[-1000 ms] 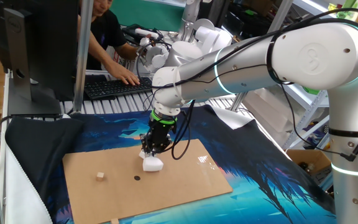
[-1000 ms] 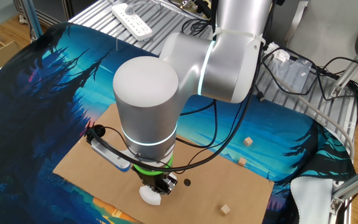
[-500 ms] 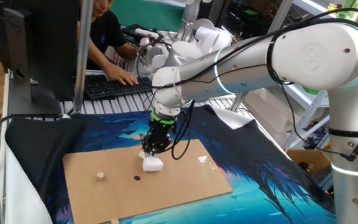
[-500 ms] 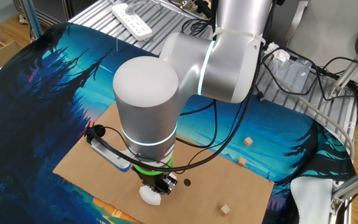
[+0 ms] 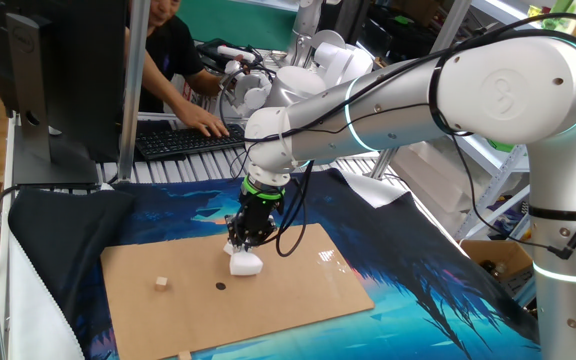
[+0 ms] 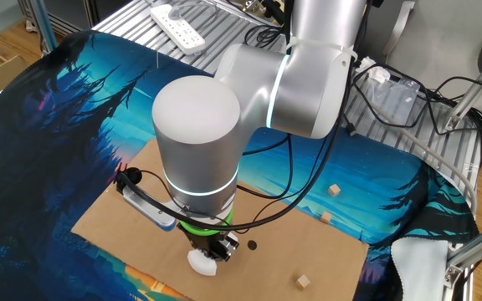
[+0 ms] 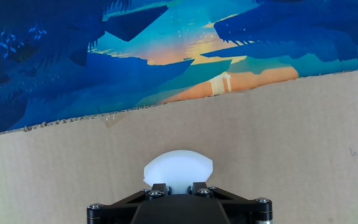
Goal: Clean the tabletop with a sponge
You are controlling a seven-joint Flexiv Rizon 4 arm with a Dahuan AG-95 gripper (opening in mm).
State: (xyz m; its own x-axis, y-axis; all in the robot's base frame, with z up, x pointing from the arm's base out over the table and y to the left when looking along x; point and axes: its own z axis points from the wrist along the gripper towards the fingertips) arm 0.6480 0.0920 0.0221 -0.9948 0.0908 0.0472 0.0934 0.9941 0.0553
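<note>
The white sponge (image 5: 246, 264) is pinched in my gripper (image 5: 243, 247) and rests on the cardboard-brown tabletop (image 5: 288, 295), near its far edge. It also shows below the arm in the other fixed view (image 6: 201, 263) and bulging ahead of the jaws in the hand view (image 7: 178, 168). My gripper (image 7: 178, 186) points straight down, shut on the sponge. A small dark spot (image 5: 220, 286) lies on the cardboard just left of the sponge; it also shows in the other fixed view (image 6: 252, 246).
A tiny tan cube (image 5: 160, 284) sits on the cardboard's left part. Other tan cubes (image 6: 334, 191) lie on the blue patterned mat (image 6: 74, 125). A person (image 5: 173, 55) types at a keyboard (image 5: 183, 138) behind. A monitor (image 5: 58, 70) stands at the back left.
</note>
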